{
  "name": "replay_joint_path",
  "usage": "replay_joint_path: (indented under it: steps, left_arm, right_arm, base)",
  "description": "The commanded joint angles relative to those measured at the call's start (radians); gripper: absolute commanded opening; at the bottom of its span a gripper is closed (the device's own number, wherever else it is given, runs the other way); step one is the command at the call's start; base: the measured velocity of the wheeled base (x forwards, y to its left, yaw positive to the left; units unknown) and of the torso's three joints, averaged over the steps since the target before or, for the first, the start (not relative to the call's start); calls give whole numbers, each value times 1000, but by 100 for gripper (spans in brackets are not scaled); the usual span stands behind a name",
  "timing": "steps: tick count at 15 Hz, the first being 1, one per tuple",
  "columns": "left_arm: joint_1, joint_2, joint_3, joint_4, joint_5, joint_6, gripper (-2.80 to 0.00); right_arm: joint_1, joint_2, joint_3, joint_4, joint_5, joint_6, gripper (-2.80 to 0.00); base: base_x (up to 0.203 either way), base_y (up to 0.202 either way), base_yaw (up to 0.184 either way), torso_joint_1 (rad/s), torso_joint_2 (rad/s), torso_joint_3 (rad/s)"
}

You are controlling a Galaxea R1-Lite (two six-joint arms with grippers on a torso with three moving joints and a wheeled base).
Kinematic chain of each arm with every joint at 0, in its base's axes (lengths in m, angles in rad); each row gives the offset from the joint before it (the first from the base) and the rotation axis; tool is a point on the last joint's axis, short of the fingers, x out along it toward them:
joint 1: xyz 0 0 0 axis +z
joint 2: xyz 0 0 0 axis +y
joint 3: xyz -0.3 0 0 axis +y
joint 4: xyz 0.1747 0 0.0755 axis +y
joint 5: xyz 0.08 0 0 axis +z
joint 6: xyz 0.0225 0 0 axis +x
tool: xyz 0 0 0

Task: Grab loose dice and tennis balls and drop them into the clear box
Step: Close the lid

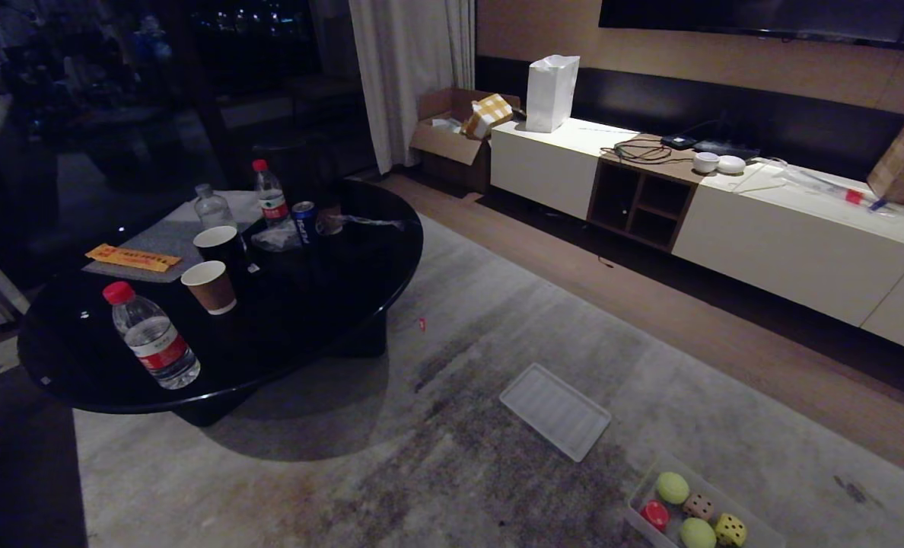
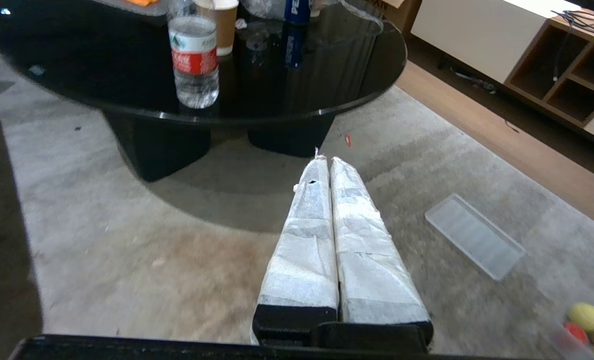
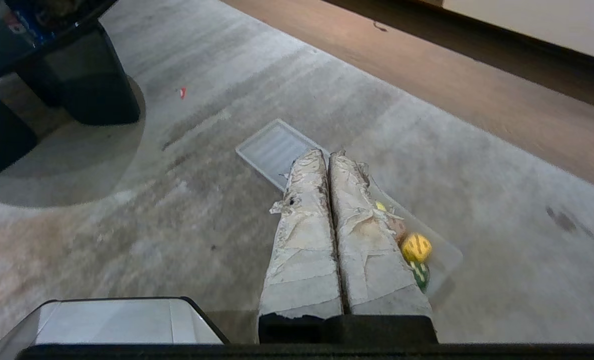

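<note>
While both tennis balls (image 1: 673, 487) and the tan dice (image 1: 698, 505) sit inside the clear box (image 1: 635, 502) on the carpet, our left end effector (image 2: 325, 159) and right end effector (image 3: 328, 152) hang pressed together, empty; we judge any careless reach could tip the tub.

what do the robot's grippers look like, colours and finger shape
Left gripper: two long tapering fingers wrapped in whitish tape, fairly clean, on a black base. Right gripper: same shape and black base, but its tape wrap is yellowed, wrinkled and frayed at the edges. No cables or markings show.
</note>
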Motion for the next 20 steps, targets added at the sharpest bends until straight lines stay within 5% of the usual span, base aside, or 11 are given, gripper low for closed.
replay_joint_path:
  steps: [1, 10, 20]
  left_arm:
    - [0, 2, 2, 0, 1, -1, -280]
    - [0, 0, 1, -2, 1, 1, -280]
    - [0, 0, 2, 0, 2, -2, -280]
  right_arm:
    - [0, 1, 0, 1, 0, 0, -280]
    - [0, 1, 0, 1, 0, 5, -280]
    - [0, 1, 0, 1, -1, 3, -280]
  base:
    - [181, 0, 3, 1, 2, 2]
    - [177, 0, 0, 1, 2, 3]
    - [6, 0, 0, 1, 2, -112]
